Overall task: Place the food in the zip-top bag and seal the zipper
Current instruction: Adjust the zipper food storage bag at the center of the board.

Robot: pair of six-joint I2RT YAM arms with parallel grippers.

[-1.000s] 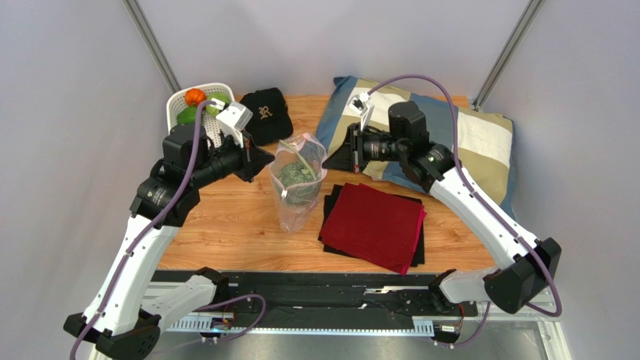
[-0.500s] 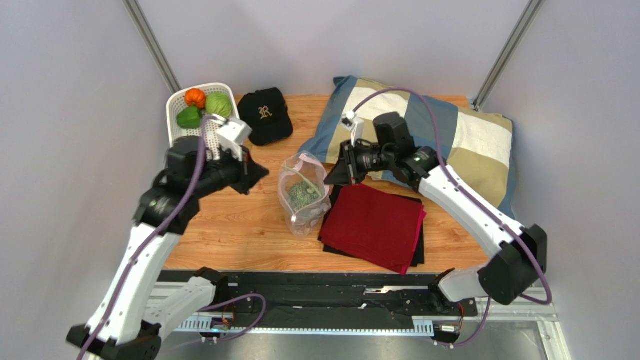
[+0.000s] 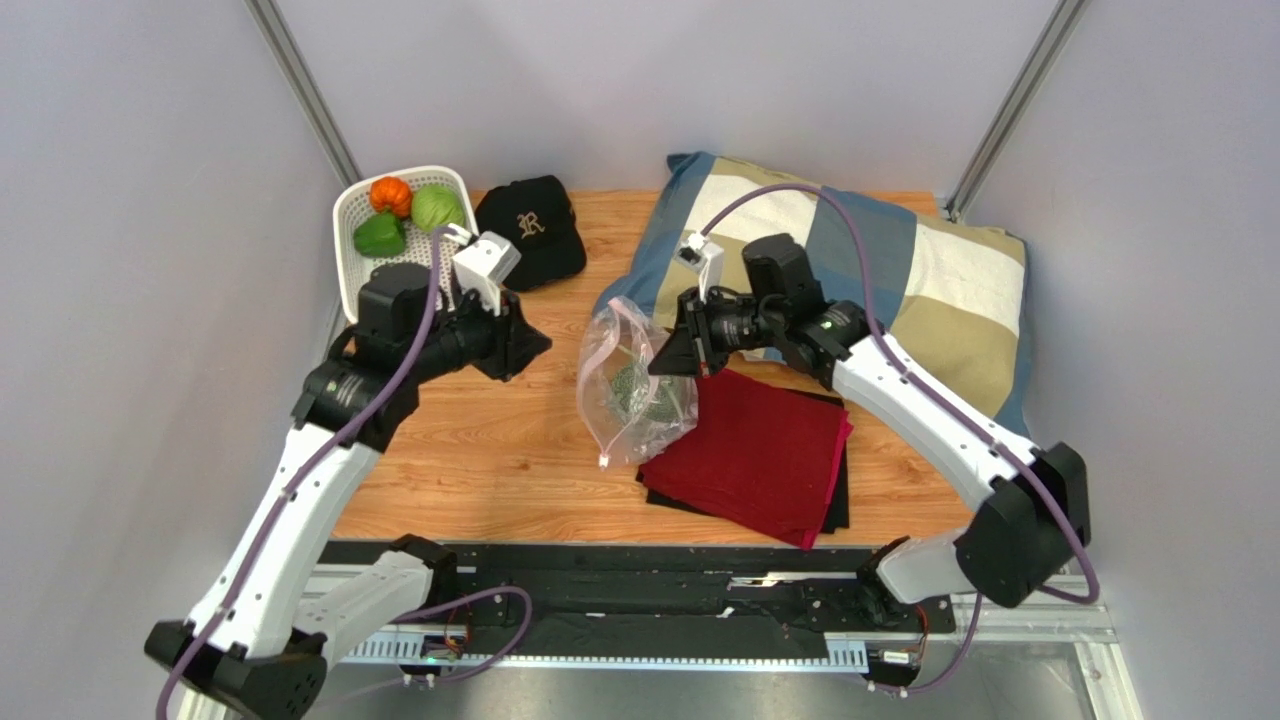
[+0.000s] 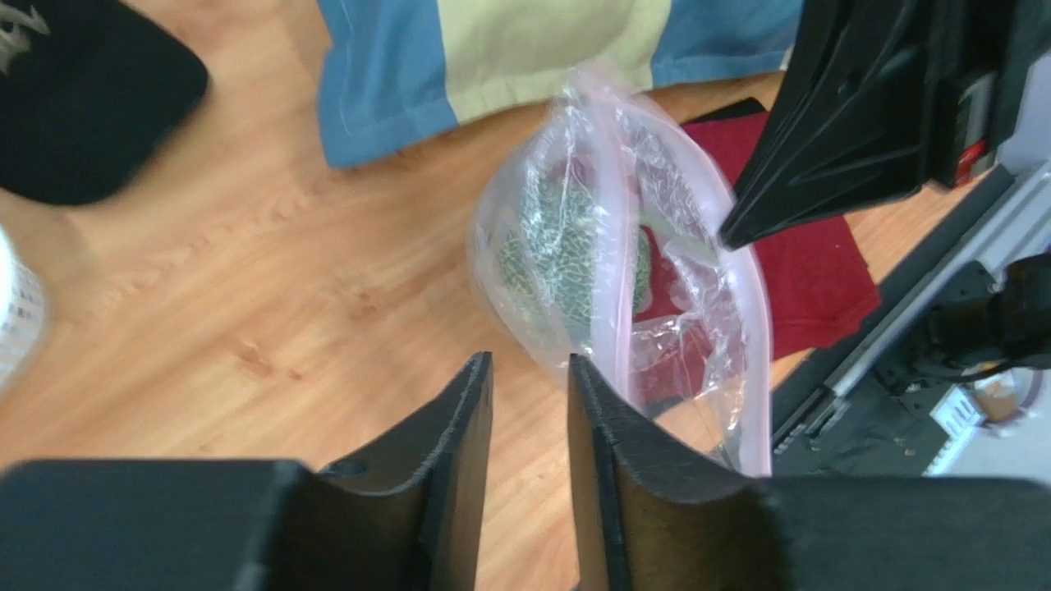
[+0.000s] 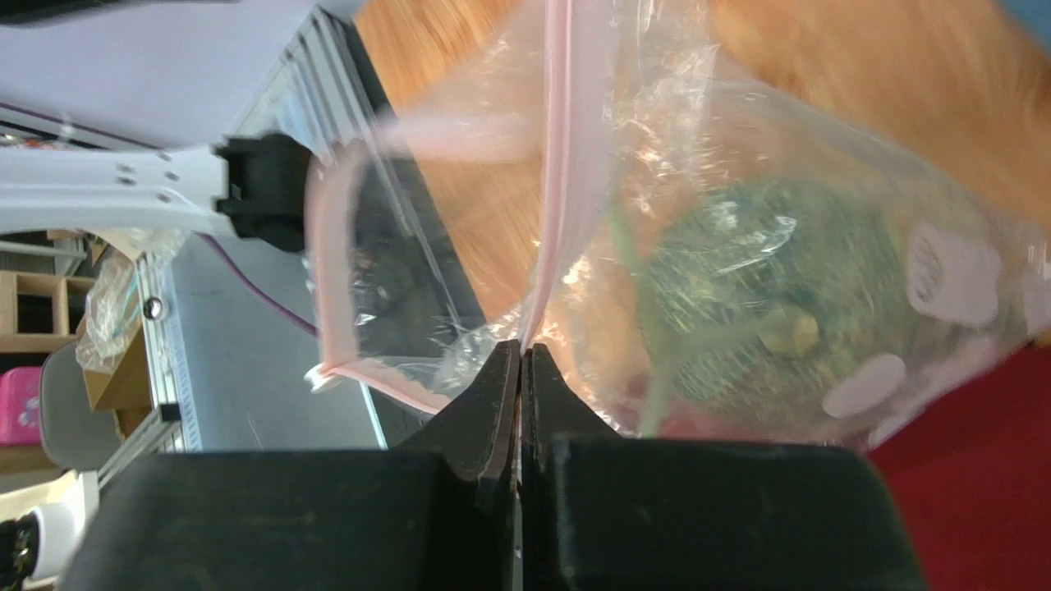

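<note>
r hand (image 5: 521,360) pinching zipper (image 5: 552,160), melon (image 5: 728,296) blurry thru bag (image 5: 654,99), l hand (image 4: 528,366) empty

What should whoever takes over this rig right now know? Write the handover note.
Right gripper: shut on the zipper, holding up the zip-top bag with its mouth open.
Left gripper: open, empty, pointed at the bag.
Done: melon is inside the bag.
To do: pumpkin, cabbage and green pepper sit in the white basket; eggplant not visible. Then seal.
</note>
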